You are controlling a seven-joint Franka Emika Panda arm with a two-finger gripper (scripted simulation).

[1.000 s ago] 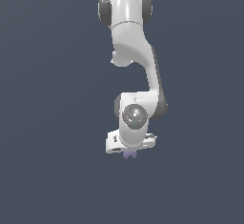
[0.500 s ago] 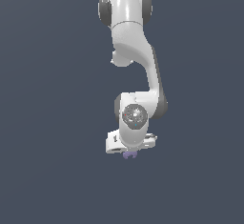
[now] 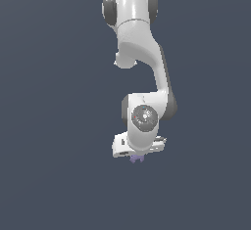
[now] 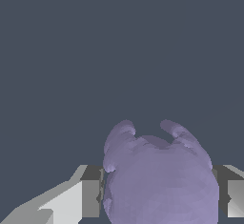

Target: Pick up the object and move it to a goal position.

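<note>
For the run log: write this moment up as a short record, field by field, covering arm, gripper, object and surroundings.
arm: one white arm reaching down from the top of the exterior view
gripper: the gripper points downward, a finger on each side of the object
object: pale purple lumpy blob with two small stubs, between the fingers; only a sliver shows below the hand in the exterior view
contact: fingers flank the blob closely; looks gripped
surroundings: plain dark grey-blue background, no other items seen
goal marker: none visible
</note>
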